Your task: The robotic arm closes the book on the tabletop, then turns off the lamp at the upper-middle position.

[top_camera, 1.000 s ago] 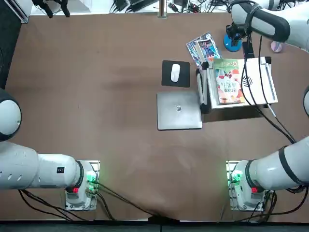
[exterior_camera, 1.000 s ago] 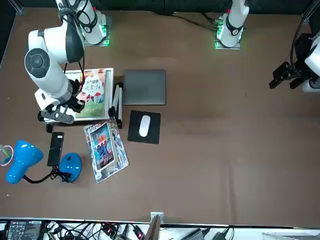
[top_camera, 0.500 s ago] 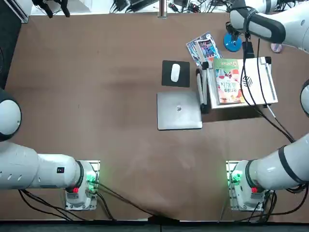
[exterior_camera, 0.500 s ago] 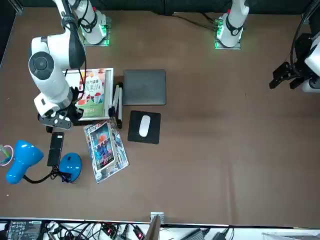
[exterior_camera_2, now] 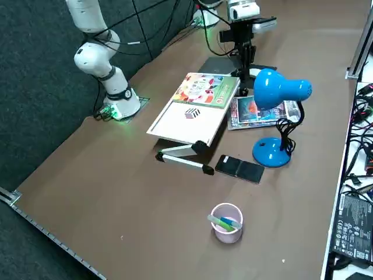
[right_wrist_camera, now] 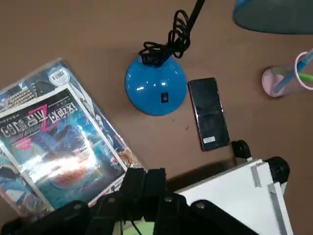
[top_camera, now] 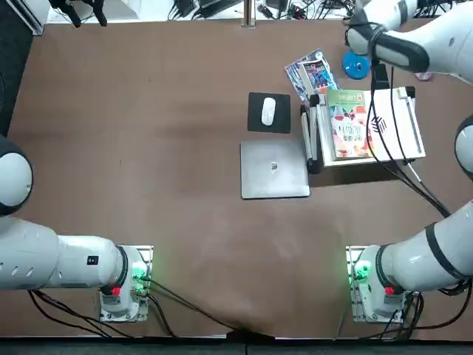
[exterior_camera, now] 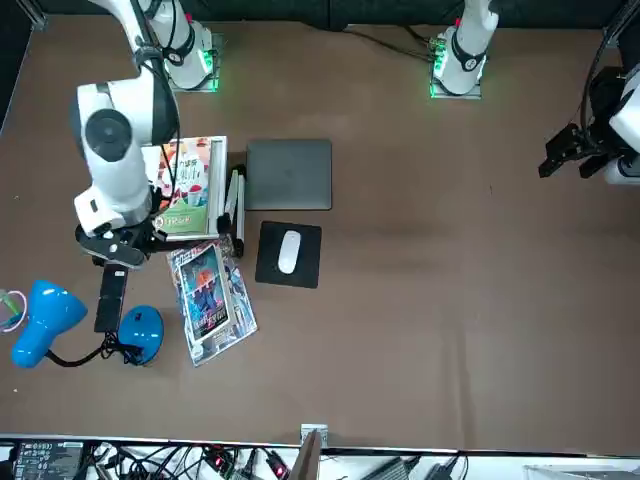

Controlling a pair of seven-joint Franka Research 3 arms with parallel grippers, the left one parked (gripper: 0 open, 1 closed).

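R gripper [right_wrist_camera: 154, 172] empty, tips together; I've got lamp [right_wrist_camera: 156, 87] at its 12 o'clock, top view.

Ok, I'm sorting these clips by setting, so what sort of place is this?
Probably a robotics lab: a robot arm is mounted on the table, cables and electronics crowd its edge, and ordinary desk items like a lamp are laid out.

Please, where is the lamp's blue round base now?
In the right wrist view, the lamp's blue base stands on the tabletop between the glossy magazine and the black phone, nearer to the phone.
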